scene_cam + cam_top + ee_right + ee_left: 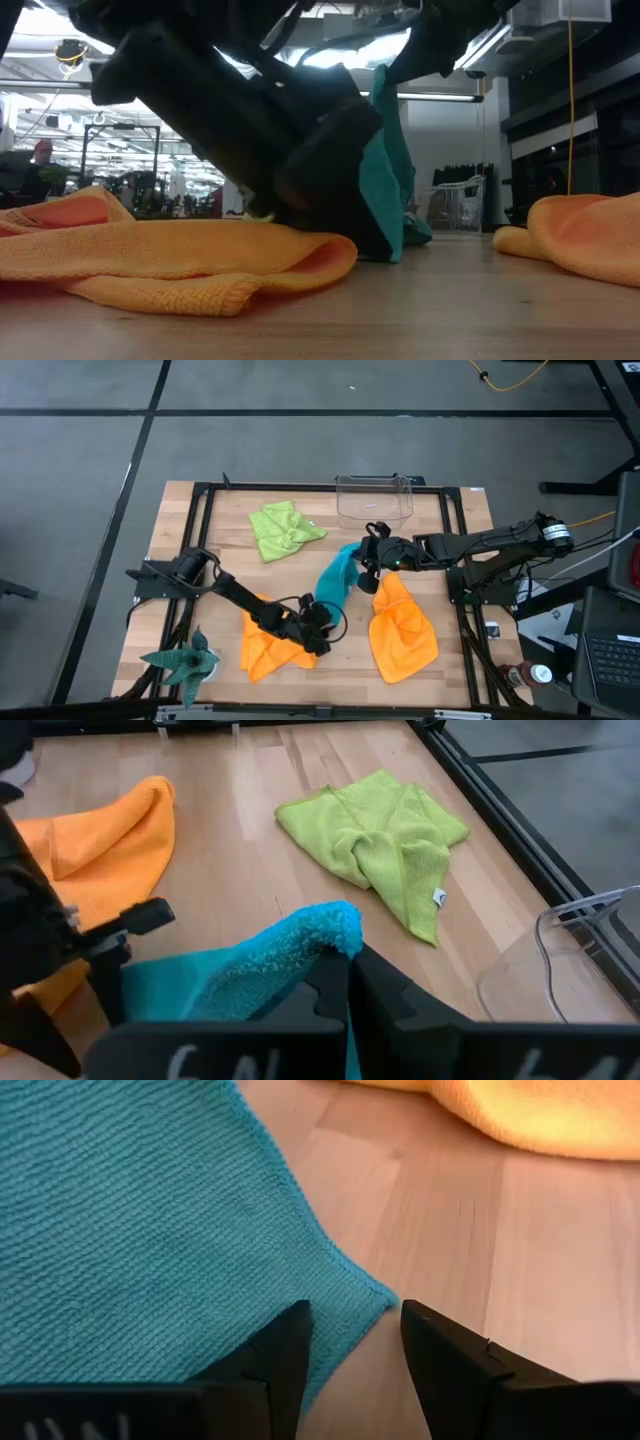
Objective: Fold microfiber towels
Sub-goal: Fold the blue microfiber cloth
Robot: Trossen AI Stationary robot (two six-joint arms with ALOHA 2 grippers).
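I had the right gripper point(345, 982) clamped on the teal towel's point(338, 582) top edge; it hung limp and light. Left gripper point(352, 1342) stood open around its lower corner, the best hold.

Left gripper point(355, 1345) agape, right gripper point(348, 982) clamped

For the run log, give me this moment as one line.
right gripper: shut on teal towel, lifted | left gripper: fingers open at teal towel's low corner | orange towels, green towel: lying unfolded

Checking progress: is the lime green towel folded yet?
No. The lime green towel lies crumpled and twisted on the table, untouched.
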